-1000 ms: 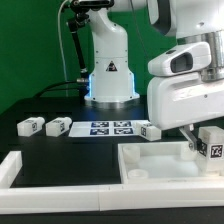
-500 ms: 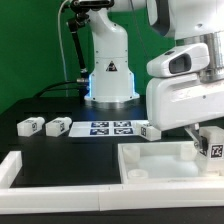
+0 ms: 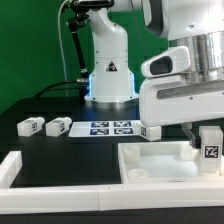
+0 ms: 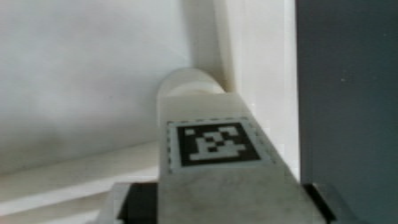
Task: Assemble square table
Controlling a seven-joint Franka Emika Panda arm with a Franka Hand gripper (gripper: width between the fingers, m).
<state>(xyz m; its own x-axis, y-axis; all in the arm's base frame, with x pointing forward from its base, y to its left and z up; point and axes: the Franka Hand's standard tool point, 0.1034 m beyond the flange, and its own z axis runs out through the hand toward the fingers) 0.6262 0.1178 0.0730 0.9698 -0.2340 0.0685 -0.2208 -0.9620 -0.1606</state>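
The square table's white top [image 3: 150,166] lies at the exterior view's right, its rim [image 4: 260,50] running past a corner. A white leg [image 3: 211,143] with a black-and-white tag stands upright at the front right corner. In the wrist view the leg [image 4: 214,135] points into the round corner socket [image 4: 189,80]. My gripper [image 4: 222,207] is shut on this leg, one dark finger [image 4: 139,206] against each side. Seen from outside, the gripper [image 3: 206,128] hangs under the big white hand. Three more tagged legs [image 3: 30,125] [image 3: 58,126] [image 3: 150,130] lie on the black table.
The marker board [image 3: 110,127] lies flat between the loose legs, in front of the arm's base [image 3: 108,78]. White barrier strips run along the front [image 3: 70,196] and up the exterior view's left [image 3: 12,165].
The jaws have closed in on the leg. The hand has shifted a little toward the exterior view's left. The leg stays at the corner.
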